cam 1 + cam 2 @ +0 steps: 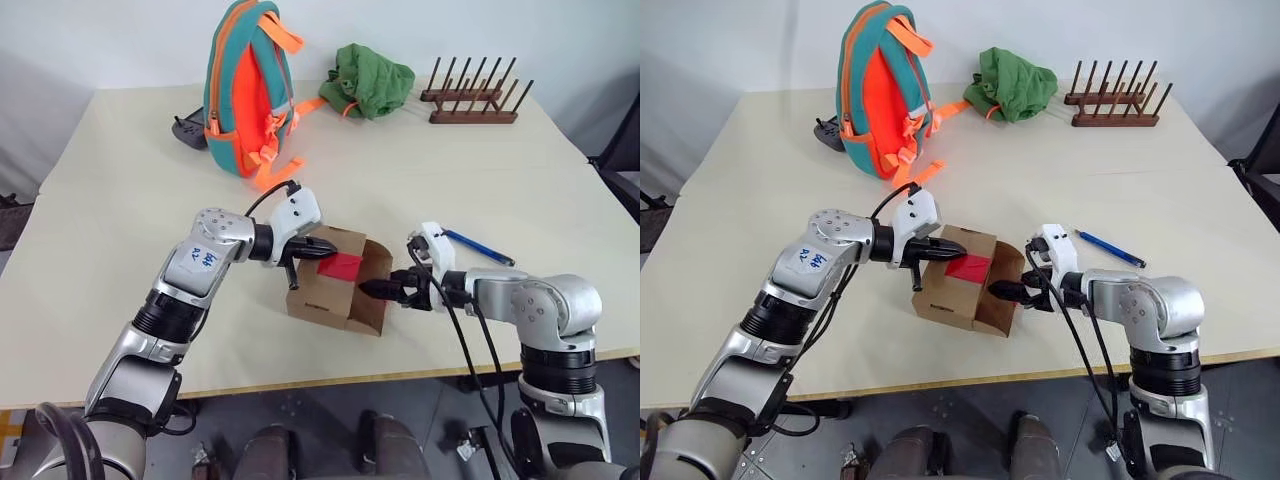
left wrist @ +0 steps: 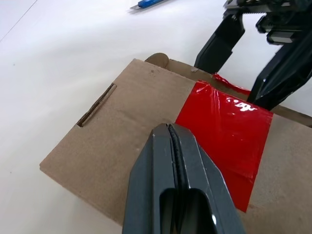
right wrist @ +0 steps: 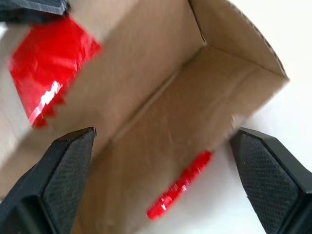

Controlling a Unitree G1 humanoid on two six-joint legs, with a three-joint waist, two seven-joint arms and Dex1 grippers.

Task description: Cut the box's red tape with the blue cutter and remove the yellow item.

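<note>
Since the red tape (image 2: 229,141) is already cut and the blue cutter (image 1: 478,246) is lying right of centre, the clenched left gripper (image 1: 322,251) is pinning the box (image 1: 325,290) while the spread right gripper (image 1: 372,289) is reaching inside.

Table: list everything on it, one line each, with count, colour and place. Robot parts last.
table: one, cream, under everything
box: one, brown, near edge, one flap open
red tape: one patch, on the box top
blue cutter: one, lying right of the box
backpack: one, orange and teal, upright at the back
green cloth: one, bunched, far edge
wooden rack: one, brown, far right
black gadget: one, left of the backpack
left gripper: shut, on the box top
right gripper: open, at the open flap
</note>
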